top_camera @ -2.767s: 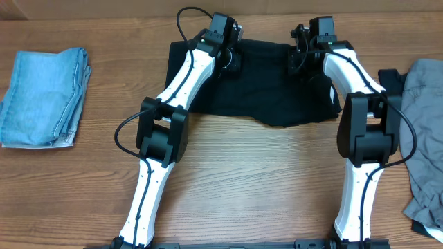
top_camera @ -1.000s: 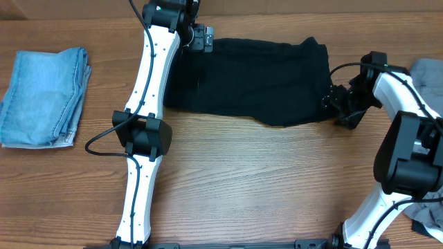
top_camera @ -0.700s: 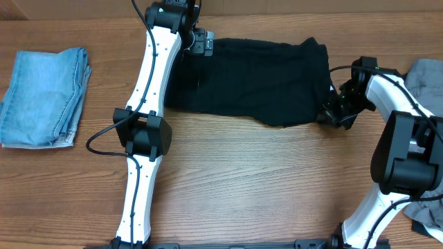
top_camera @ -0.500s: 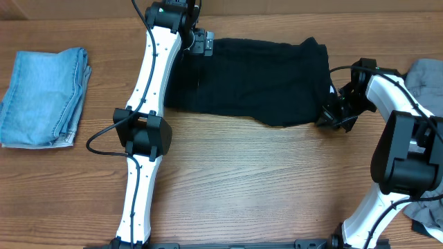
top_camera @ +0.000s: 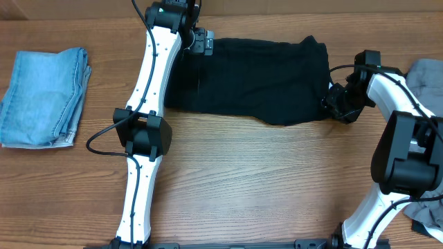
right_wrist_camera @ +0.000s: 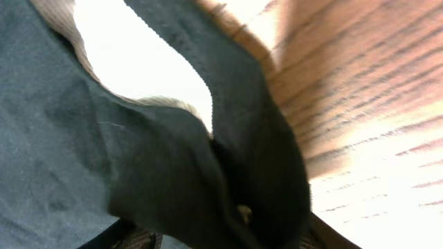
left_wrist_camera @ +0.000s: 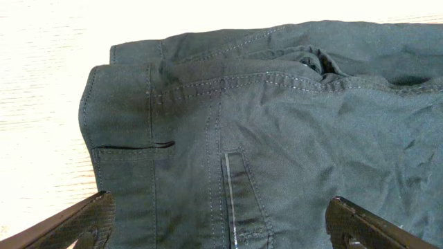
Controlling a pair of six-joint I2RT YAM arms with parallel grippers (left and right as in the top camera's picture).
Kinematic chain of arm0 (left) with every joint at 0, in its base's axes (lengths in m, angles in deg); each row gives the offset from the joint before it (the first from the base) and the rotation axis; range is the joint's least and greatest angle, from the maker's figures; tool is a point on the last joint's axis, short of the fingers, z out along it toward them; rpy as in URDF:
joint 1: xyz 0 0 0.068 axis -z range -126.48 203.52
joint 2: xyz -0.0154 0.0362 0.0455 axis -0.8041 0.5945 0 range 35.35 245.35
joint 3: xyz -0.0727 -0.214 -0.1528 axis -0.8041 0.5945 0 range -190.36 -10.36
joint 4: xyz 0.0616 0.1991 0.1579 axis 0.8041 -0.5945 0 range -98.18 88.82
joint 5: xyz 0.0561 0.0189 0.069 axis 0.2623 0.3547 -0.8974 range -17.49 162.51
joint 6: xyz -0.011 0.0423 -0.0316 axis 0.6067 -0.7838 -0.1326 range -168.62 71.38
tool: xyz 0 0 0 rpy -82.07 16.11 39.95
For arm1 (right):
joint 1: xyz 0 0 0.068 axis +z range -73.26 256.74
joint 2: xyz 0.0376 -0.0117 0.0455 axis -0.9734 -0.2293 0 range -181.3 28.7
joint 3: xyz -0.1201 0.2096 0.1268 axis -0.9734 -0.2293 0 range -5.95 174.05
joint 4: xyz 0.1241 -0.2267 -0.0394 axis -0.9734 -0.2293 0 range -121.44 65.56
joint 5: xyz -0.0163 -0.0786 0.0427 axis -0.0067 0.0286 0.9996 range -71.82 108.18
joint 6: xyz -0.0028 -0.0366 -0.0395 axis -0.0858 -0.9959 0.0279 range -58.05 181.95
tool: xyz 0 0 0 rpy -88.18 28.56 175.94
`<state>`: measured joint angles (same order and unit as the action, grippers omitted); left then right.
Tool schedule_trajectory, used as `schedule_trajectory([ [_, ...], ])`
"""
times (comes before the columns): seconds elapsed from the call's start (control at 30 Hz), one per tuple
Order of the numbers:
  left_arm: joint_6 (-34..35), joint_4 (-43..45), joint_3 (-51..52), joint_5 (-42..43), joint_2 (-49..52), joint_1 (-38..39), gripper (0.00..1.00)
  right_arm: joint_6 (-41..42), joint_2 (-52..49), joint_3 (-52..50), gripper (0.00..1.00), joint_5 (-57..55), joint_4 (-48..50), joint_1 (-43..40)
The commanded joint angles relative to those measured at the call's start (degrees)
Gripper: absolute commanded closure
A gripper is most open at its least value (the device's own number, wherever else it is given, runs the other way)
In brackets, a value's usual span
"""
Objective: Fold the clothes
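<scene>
The clothes in play are black shorts [top_camera: 256, 79], spread flat at the far middle of the table. My left gripper [top_camera: 201, 43] hovers over their top left corner. In the left wrist view its fingers [left_wrist_camera: 76, 221] stand wide apart over the waistband and pocket seams [left_wrist_camera: 277, 138], touching nothing. My right gripper [top_camera: 336, 107] sits at the shorts' right edge. In the right wrist view a thick fold of black fabric [right_wrist_camera: 159, 159] with a pale lining edge [right_wrist_camera: 52, 17] fills the space between its parted jaws [right_wrist_camera: 228, 238]. Its fingertips are hidden.
Folded light-blue denim [top_camera: 41, 97] lies at the left edge of the wooden table [top_camera: 263, 180]. A grey garment [top_camera: 426, 124] is heaped at the right edge, close behind my right arm, with a dark piece [top_camera: 391, 77] beside it.
My right gripper pushed in at the shorts' right hem, then pulled slightly up and back, its jaws parting and now closing. The left arm rose and opened its jaws; the shorts stayed still.
</scene>
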<state>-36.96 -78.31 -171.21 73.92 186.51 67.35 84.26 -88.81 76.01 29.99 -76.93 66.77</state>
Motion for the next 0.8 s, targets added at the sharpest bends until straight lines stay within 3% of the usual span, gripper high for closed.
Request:
schedule_trajectory([
  [0.0, -0.55, 0.07, 0.35, -0.57, -0.13, -0.31, 0.00, 0.26, 0.50, -0.57, 0.58, 0.96, 0.02, 0.39],
  [0.03, -0.59, 0.11, 0.35, -0.59, -0.13, -0.33, 0.00, 0.28, 0.50, -0.57, 0.72, 1.46, -0.42, 0.39],
  [0.1, -0.98, 0.02, 0.35, -0.55, -0.13, -0.31, 0.01, 0.26, 0.87, 0.37, 0.88, 1.55, -2.86, 0.26],
  [0.27, -0.98, 0.13, 0.35, -0.55, -0.07, -0.31, 0.04, 0.24, 3.82, 4.22, 0.94, 1.57, -5.49, 0.17],
  [0.47, -0.96, 0.26, 0.37, -0.52, -0.07, -0.31, 0.04, 0.81, 5.25, 9.84, 0.94, 4.83, -7.69, 0.17],
  [0.77, -0.92, -0.39, 0.37, -0.28, -0.07, -0.31, 0.05, 12.15, 5.22, 10.12, 0.94, 4.98, 0.28, 0.66],
])
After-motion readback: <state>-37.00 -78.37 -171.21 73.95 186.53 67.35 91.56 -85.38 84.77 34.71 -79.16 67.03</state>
